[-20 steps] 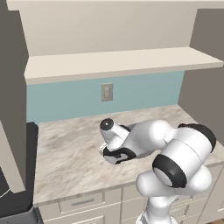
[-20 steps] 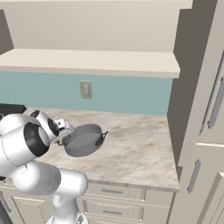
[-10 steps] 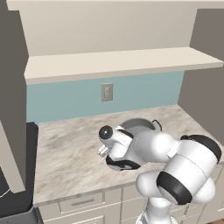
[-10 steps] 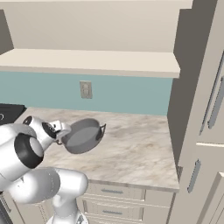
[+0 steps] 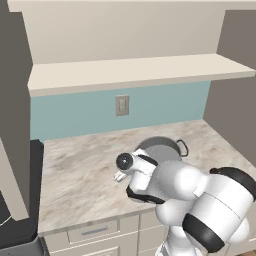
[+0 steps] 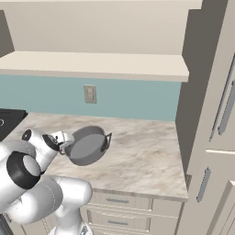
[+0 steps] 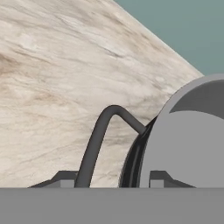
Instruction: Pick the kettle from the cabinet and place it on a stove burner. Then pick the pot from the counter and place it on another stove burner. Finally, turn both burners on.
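The gripper (image 7: 109,179) is clamped on the near loop handle (image 7: 98,140) of the pot (image 6: 86,146), which hangs tilted above the counter (image 6: 137,160); rigid, smooth metal, likely to swing from this one-sided hold.

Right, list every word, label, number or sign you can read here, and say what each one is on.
None: nothing readable in any view.
The wall plate is blank.
The pot, counter, shelf and cabinet doors carry no writing.
The white marks on the cooktop are lines, not text.
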